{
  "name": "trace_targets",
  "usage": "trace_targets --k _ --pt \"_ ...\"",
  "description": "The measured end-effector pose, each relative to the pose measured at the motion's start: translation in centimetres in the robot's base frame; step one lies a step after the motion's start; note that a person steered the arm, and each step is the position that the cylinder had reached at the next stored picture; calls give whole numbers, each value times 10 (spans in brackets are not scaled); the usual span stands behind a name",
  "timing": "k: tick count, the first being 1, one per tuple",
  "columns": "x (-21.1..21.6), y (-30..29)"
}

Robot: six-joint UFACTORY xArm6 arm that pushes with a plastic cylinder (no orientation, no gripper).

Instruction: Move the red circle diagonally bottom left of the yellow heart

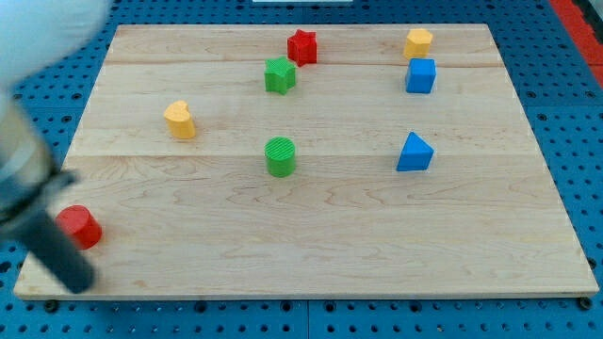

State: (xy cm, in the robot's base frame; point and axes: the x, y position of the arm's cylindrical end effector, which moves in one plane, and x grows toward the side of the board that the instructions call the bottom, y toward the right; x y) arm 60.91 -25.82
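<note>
The red circle [81, 226] lies near the board's bottom left corner. The yellow heart [180, 120] lies up and to the right of it, in the left half of the board. My dark rod comes in from the view's left, blurred, and its tip [77, 282] passes just below the red circle, at the board's bottom edge, close to or touching the circle's lower left side.
A red star [301, 46] and a green star [280, 75] lie at top centre. A green circle [281, 156] lies mid-board. A yellow hexagon [418, 42], a blue cube [421, 75] and a blue triangle [415, 153] lie on the right. The wooden board [330, 245] sits on a blue pegboard.
</note>
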Motion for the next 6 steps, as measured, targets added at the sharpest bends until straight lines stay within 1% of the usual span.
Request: trace_targets --k 1,2,3,5,6 --pt "-13 -46" --pt "-22 -12" --pt "-22 50" --pt "-19 -17" --pt "-60 11"
